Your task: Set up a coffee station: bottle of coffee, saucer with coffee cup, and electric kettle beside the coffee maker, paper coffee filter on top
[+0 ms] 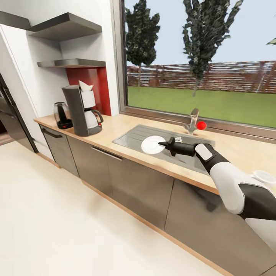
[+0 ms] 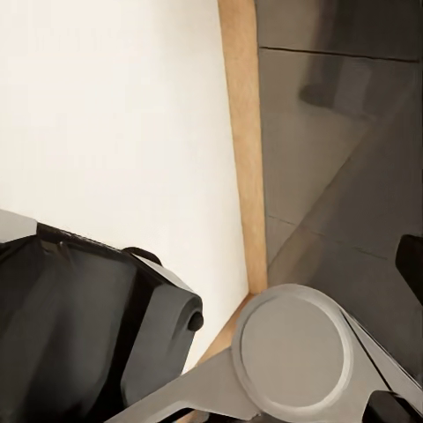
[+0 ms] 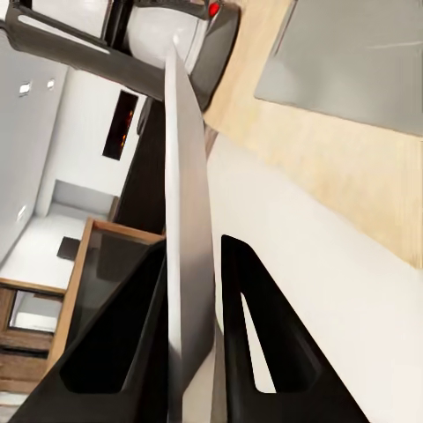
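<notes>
A home kitchen: wood-grain countertop (image 1: pixel 126 124), steel sink (image 1: pixel 132 138), coffee maker (image 1: pixel 82 111), garden window (image 1: pixel 199 57).

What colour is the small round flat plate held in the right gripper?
White; the saucer, pinched by the right gripper, shows best in the head view.

Electric kettle (image 1: pixel 62 115) partly hidden behind coffee maker (image 1: pixel 81 110); saucer (image 3: pixel 187 264) edge-on.

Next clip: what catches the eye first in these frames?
The right gripper holds the white saucer by its edge above the sink basin; the right wrist view shows the plate edge-on between the two fingers. At the far left of the kitchen countertop stands the coffee maker with a paper filter on top and the electric kettle beside it.
</notes>
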